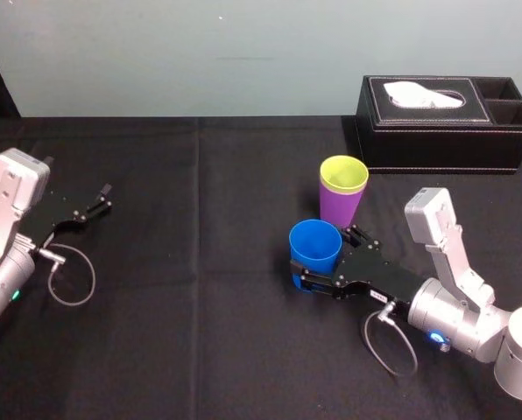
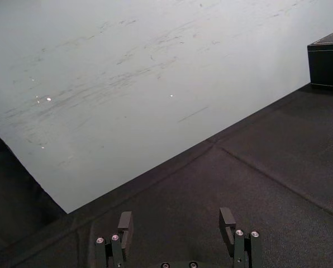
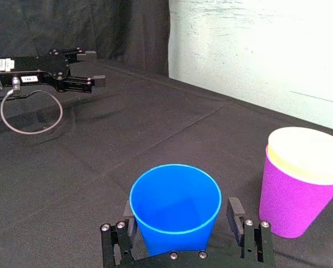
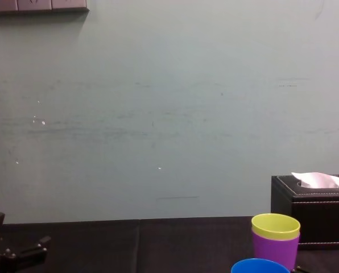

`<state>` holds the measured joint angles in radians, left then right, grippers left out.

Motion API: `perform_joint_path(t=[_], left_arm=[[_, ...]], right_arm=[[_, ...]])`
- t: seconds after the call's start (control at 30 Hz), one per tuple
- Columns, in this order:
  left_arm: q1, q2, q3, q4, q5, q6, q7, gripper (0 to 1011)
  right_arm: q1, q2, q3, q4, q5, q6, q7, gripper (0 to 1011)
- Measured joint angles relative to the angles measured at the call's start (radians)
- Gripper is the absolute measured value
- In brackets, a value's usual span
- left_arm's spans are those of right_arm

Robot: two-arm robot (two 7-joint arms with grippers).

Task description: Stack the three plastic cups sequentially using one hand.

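Over on the right of the black table, the blue cup stood upright between the jaws of the right gripper, which were spread either side of its base. Just behind it, the yellow-green cup sat nested in the purple cup. The right wrist view looked down into the blue one's bare bottom. The chest view caught the white tissue poking out of the tissue box. The left gripper sat parked far left, jaws apart.

Pale wall, dark table
The scuffed wall is seen behind the black-draped table — a black tissue box is set at its far right.
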<state>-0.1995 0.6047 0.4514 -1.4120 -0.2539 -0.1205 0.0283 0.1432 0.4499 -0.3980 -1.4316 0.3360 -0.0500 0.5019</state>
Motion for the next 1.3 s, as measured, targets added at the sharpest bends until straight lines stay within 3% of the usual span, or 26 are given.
perform_joint_path(t=[0.8, 1.13, 1.3], left_arm=[[0.0, 0.0, 0.0, 0.0, 0.0, 0.0, 0.0, 1011], [0.0, 0.0, 0.0, 0.0, 0.0, 0.0, 0.0, 1011], [0.0, 0.0, 0.0, 0.0, 0.0, 0.0, 0.0, 1011]], right_arm=[[0.013, -0.015, -0.007, 0.005, -0.003, 0.017, -0.008, 995], [0.012, -0.014, -0.007, 0.005, -0.002, 0.016, -0.007, 771], [0.012, -0.014, -0.007, 0.005, -0.002, 0.016, -0.007, 742]])
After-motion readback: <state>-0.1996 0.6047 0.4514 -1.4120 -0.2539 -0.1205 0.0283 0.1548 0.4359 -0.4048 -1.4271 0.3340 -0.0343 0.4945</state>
